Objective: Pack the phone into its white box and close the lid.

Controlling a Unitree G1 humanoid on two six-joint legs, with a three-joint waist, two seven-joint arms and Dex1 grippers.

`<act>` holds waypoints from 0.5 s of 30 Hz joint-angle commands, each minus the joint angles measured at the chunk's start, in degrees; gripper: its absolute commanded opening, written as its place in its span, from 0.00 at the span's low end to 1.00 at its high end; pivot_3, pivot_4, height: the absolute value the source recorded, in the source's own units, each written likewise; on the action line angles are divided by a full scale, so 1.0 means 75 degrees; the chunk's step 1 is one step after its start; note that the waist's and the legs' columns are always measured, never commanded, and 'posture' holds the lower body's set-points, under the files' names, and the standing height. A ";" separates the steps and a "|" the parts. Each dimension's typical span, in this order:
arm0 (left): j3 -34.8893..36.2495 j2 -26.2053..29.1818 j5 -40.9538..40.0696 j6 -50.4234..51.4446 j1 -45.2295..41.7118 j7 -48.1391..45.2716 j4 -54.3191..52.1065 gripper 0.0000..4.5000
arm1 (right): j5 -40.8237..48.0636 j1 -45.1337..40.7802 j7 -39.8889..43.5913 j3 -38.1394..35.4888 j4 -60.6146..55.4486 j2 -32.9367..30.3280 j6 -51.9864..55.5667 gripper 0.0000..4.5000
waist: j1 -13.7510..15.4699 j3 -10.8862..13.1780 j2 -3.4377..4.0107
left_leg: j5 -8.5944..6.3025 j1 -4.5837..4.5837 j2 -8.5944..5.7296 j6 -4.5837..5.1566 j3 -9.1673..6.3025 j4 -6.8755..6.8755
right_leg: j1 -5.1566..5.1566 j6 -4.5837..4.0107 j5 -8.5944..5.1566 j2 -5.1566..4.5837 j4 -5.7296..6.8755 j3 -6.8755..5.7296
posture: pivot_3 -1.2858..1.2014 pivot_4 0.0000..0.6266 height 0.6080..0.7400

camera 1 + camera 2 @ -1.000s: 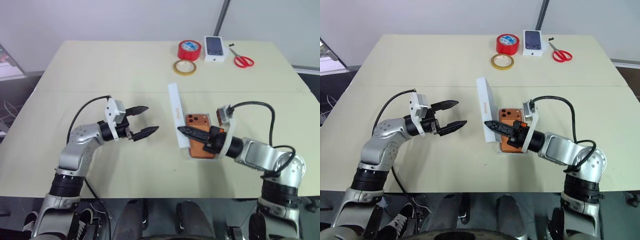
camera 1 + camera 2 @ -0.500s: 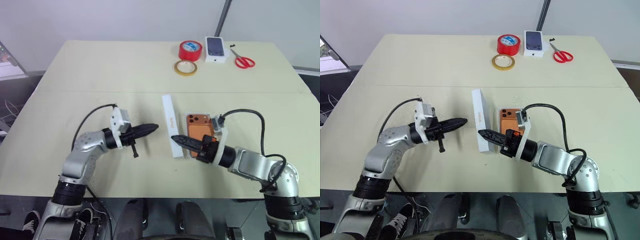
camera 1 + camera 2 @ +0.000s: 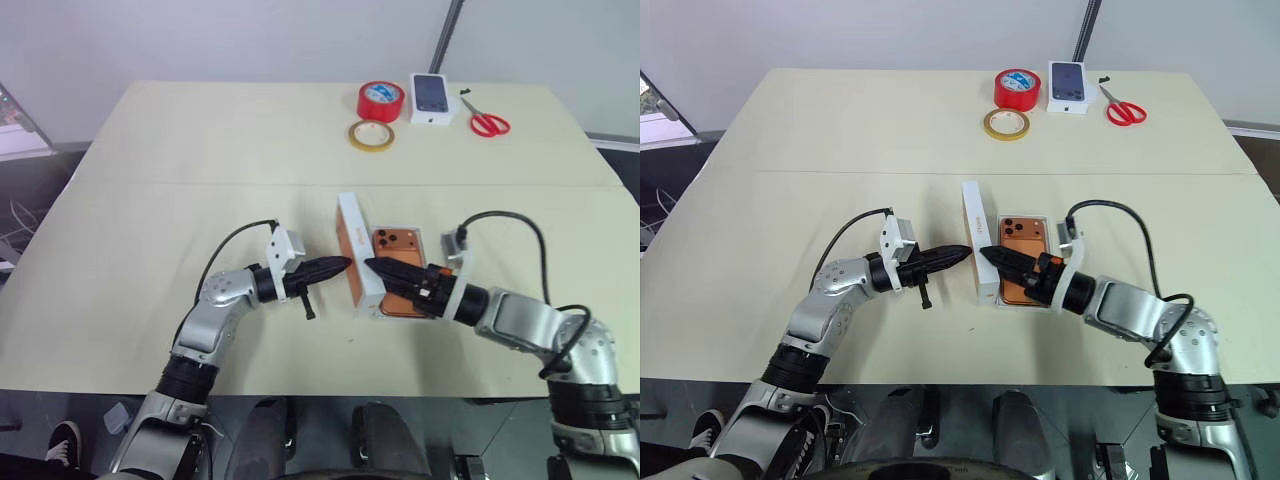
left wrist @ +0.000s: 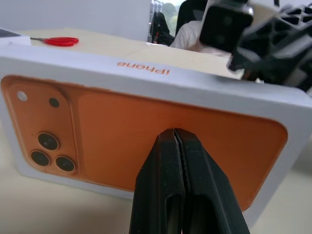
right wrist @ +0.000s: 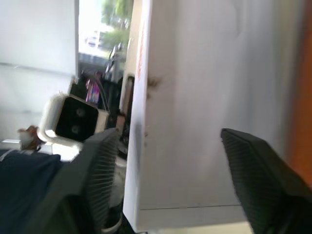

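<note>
Left gripper point(image 3: 340, 266) fingers pressed together, tip at printed orange face of lid point(image 3: 354, 254); probably bracing or nudging it from outside, contact uncertain

Lid stood on edge, upright along left side of white box point(image 3: 384, 311), open side toward phone point(image 3: 398, 268); likely ready to tip over box

Phone lying in box, back up, camera bump at far end

Right gripper point(image 3: 375, 269) fingers spread, reaching over phone, lid wall just ahead, not pinched

Setting: robot test lab or office | Evidence: plain beige worktable point(image 3: 200, 140) against bare white wall point(image 3: 250, 40); red tape roll point(image 3: 379, 100), tan tape ring point(image 3: 369, 135), red scissors point(image 3: 487, 122) as props.
</note>
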 commanded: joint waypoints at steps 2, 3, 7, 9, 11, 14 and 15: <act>-0.0204 -0.0542 0.0156 -0.0335 -0.0521 0.0106 0.0438 0.00 | -0.1808 0.0077 0.2781 -0.0978 0.0004 -0.1991 0.0535 0.76 | 0.0122 0.0000 -0.0001 | -0.0005 -0.0001 -0.0004 0.0008 0.0009 0.0013 | 0.0001 0.0000 0.0000 -0.0001 -0.0001 -0.0002 | 0.52 0.24 0.91; -0.0261 -0.0648 0.0209 -0.0395 -0.0591 0.0093 0.0577 0.00 | -0.2181 -0.0019 0.3155 -0.1059 0.0196 -0.2195 0.0393 0.76 | 0.0127 -0.0001 -0.0002 | -0.0006 -0.0001 -0.0003 0.0010 0.0009 0.0014 | 0.0005 0.0000 0.0000 0.0002 -0.0004 -0.0002 | 0.52 0.24 0.91; -0.0420 -0.0915 0.0275 -0.0474 -0.0677 0.0022 0.0756 0.00 | -0.4544 -0.0421 0.3928 -0.0569 0.0329 -0.2268 -0.1020 0.76 | 0.0108 -0.0009 -0.0012 | -0.0007 0.0008 0.0005 0.0011 0.0007 0.0015 | 0.0009 0.0000 0.0000 0.0011 -0.0004 0.0000 | 0.52 0.24 0.91; -0.0451 -0.0851 0.0283 -0.0410 -0.0564 -0.0078 0.0607 0.00 | -0.6174 -0.0367 0.4410 0.0041 -0.0235 -0.2135 -0.2098 0.65 | 0.0105 -0.0010 -0.0009 | -0.0007 0.0006 0.0006 0.0011 0.0008 0.0010 | 0.0002 0.0001 0.0000 0.0013 -0.0003 0.0000 | 0.52 0.24 0.91; -0.0374 -0.0691 0.0274 -0.0364 -0.0504 -0.0092 0.0535 0.00 | -0.7626 -0.0269 0.4805 0.0620 -0.0457 -0.2061 -0.3200 0.45 | 0.0106 -0.0009 -0.0007 | -0.0004 0.0005 0.0006 0.0008 0.0008 0.0005 | -0.0010 0.0001 0.0000 0.0015 0.0004 0.0003 | 0.52 0.24 0.91; -0.0156 -0.0428 0.0116 -0.0170 -0.0457 -0.0086 0.0389 0.00 | -0.9675 -0.0184 0.4971 0.1336 -0.0375 -0.1936 -0.4731 0.17 | 0.0115 -0.0009 -0.0007 | -0.0002 0.0005 0.0007 0.0003 0.0008 0.0011 | -0.0011 0.0002 0.0000 0.0018 0.0009 0.0002 | 0.52 0.24 0.91; -0.0095 -0.0303 0.0111 -0.0117 -0.0445 -0.0059 0.0328 0.00 | -0.9766 -0.0226 0.4902 0.1254 -0.0248 -0.1704 -0.4821 0.06 | 0.0115 -0.0009 -0.0008 | -0.0001 0.0005 0.0006 0.0002 0.0008 0.0014 | -0.0009 0.0002 0.0000 0.0017 0.0011 0.0002 | 0.52 0.24 0.91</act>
